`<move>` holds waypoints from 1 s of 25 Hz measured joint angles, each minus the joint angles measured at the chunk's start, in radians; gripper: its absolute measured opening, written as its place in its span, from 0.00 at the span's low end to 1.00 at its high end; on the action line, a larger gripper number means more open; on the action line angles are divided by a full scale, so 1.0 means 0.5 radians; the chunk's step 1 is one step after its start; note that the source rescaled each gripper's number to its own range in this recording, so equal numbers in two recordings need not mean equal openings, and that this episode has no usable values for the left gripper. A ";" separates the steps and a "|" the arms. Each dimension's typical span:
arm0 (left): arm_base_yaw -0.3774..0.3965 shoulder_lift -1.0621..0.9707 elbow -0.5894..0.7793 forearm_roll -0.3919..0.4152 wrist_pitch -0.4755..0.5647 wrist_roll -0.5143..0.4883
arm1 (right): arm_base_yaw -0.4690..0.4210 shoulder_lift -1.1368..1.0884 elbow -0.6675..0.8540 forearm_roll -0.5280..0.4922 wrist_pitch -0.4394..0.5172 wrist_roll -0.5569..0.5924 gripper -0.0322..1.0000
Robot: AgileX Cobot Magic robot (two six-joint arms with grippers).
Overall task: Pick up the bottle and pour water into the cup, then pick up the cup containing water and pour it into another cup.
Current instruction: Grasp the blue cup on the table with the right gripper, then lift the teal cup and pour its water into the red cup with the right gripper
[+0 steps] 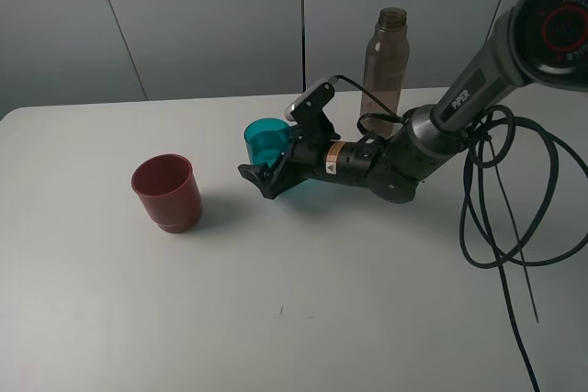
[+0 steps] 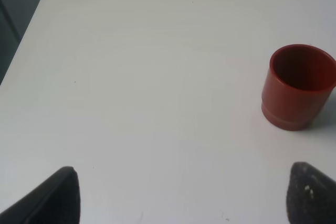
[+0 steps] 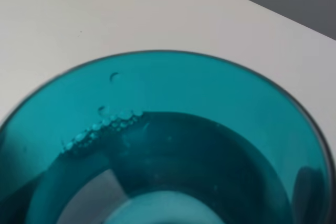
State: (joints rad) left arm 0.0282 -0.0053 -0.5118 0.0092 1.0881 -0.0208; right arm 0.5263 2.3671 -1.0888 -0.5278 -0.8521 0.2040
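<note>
Worktop (image 1: 322, 319) carries the bottle (image 1: 386, 57) upright at the back, the dull-red cup (image 1: 166, 193) well to the left, and the teal cup (image 1: 265, 140) between them, holding water. So the second pour looks to be the step in hand. Right end effector (image 1: 287, 142) stands wide around the teal cup, not gripping; next it should close, lift level, then tip over the dull-red cup. Left end effector (image 2: 186, 198) gapes wide, empty.

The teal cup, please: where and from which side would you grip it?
Take the cup at mid wall, level, from the robot's right, where the right gripper straddles it. It stands upright with water inside and smooth tapered sides, so a tilted grip could spill.
</note>
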 joint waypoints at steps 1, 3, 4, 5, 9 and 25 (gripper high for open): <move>0.000 0.000 0.000 0.000 0.000 0.000 | 0.000 0.000 -0.001 0.000 -0.004 0.000 0.99; 0.000 0.000 0.000 0.000 0.000 0.000 | 0.000 0.000 -0.005 0.001 -0.004 0.000 0.98; 0.000 0.000 0.000 0.000 0.000 0.000 | 0.000 0.000 -0.005 0.001 -0.004 0.000 0.91; 0.000 0.000 0.000 0.000 0.000 0.000 | 0.000 0.000 -0.005 0.001 -0.004 0.000 0.76; 0.000 0.000 0.000 0.000 0.000 0.000 | 0.003 0.000 -0.005 0.009 -0.004 0.005 0.10; 0.000 0.000 0.000 0.000 0.000 0.000 | 0.003 -0.067 -0.005 0.037 0.146 0.031 0.10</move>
State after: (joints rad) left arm 0.0282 -0.0053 -0.5118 0.0092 1.0881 -0.0208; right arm 0.5279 2.3336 -1.0911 -0.5093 -0.7792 0.2194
